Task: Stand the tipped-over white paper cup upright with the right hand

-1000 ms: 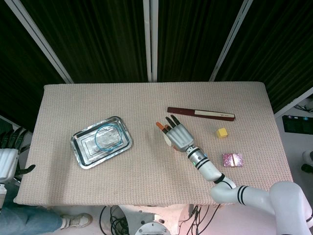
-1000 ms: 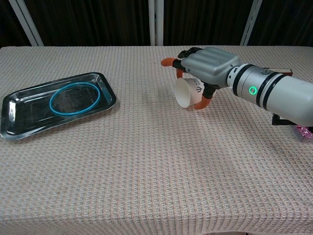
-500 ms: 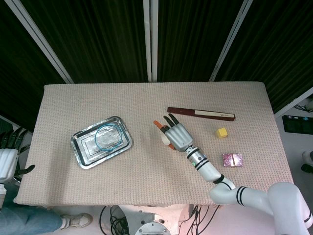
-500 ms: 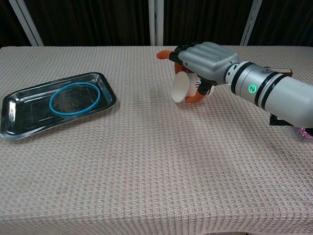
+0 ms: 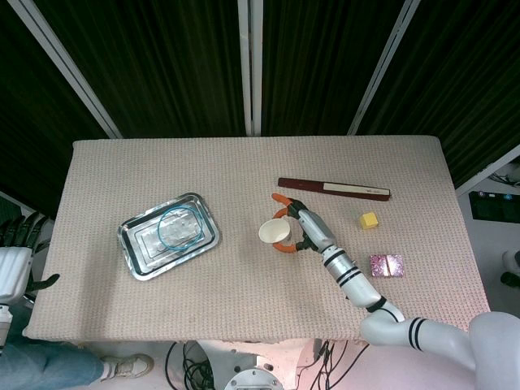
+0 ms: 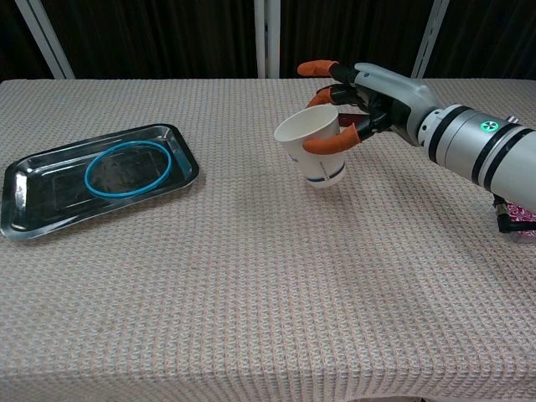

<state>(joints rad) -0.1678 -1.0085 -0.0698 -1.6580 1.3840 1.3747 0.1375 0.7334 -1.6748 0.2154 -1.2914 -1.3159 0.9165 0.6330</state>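
The white paper cup [image 6: 311,148] is in my right hand [image 6: 356,105], held just above the cloth and tilted, its open mouth up and toward the left. In the head view the cup [image 5: 275,233] shows its round rim beside the right hand [image 5: 299,226], near the table's middle. Orange-tipped fingers [image 6: 327,144] wrap its side from the right. My left hand [image 5: 16,253] hangs off the table's left edge, fingers apart and holding nothing.
A metal tray [image 5: 134,252] holding a blue ring [image 5: 179,227] lies to the left, also seen as the tray [image 6: 33,213] in the chest view. A dark red long box [image 5: 333,188], a yellow cube [image 5: 369,220] and a pink packet [image 5: 386,265] lie to the right.
My right hand has rolled over and lifted the cup off the cloth, turning its mouth from sideways to upward. The left hand has not moved.
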